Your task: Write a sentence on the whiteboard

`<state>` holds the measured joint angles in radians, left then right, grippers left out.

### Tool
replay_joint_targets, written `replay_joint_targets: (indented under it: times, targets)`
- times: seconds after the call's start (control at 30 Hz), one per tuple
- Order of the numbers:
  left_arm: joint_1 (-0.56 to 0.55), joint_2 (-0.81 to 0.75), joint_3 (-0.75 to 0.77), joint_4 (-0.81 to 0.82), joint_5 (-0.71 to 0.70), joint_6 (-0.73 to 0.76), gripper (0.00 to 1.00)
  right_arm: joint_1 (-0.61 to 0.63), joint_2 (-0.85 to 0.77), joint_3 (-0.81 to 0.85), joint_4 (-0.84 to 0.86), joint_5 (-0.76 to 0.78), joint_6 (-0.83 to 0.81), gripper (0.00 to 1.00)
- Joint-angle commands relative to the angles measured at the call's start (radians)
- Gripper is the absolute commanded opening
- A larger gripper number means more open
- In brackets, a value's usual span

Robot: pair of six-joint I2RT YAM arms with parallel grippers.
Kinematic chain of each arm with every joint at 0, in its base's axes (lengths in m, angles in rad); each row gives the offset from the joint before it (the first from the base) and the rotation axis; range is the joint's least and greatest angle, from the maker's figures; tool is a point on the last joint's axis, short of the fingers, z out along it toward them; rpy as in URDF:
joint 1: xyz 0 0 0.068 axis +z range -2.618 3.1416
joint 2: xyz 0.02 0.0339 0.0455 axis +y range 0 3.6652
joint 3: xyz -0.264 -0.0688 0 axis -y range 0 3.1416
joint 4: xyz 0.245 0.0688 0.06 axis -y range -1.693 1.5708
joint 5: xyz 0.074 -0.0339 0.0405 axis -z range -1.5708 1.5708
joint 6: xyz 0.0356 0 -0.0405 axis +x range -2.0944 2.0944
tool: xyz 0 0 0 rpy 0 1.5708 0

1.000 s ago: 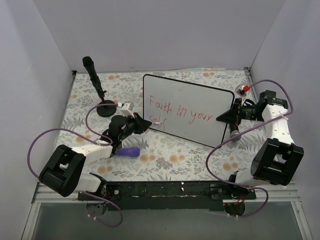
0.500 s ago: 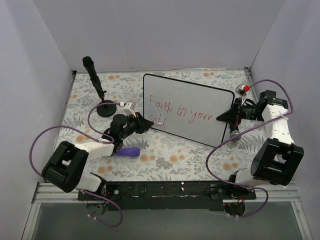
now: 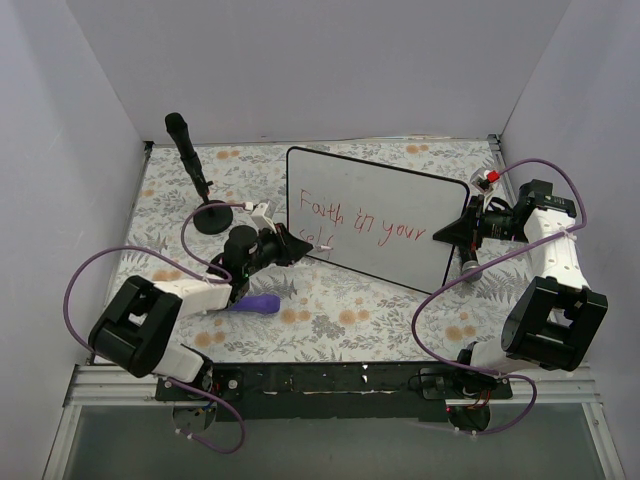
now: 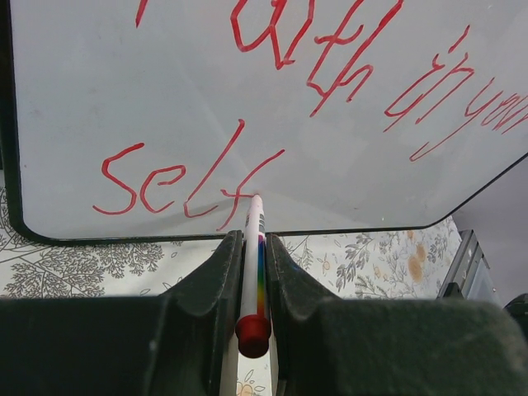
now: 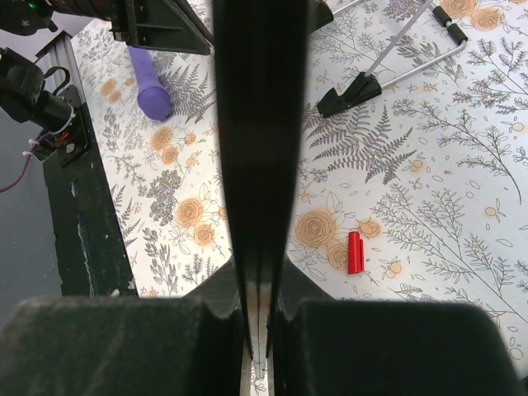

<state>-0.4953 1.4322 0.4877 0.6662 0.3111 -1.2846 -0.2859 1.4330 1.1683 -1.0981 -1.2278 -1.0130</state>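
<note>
Red lettering [image 4: 190, 177] ends at "self"; our left gripper [image 4: 253, 239] pinches the marker [image 4: 252, 272], right gripper [image 5: 257, 305] clamps the whiteboard [image 3: 400, 195]; we'd press lightly, leaving a gap.

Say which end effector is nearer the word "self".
Left. The left end effector holds the pen at that word; right end effector clamps the board at the opposite edge.

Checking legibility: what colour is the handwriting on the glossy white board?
The handwriting is red, clearest in left wrist view.
</note>
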Motion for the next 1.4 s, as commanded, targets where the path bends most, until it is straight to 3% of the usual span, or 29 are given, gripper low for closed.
replay_joint_targets:
  times: [0.0,0.53,0.73,1.37]
  targets:
    - [-0.003,-0.076,0.005,0.032,0.009,0.011,0.00,0.011,-0.032,0.005,-0.019,0.053,-0.024,0.01]
    - [0.004,-0.432,-0.133,-0.065,0.026,-0.024,0.00,0.011,-0.043,-0.004,-0.013,0.050,-0.018,0.01]
    - [-0.021,-0.469,-0.146,-0.074,0.028,-0.021,0.00,0.011,-0.046,-0.016,0.001,0.050,-0.007,0.01]
    - [-0.232,-0.428,-0.163,0.010,-0.181,-0.025,0.00,0.013,-0.049,-0.025,0.011,0.042,-0.001,0.01]
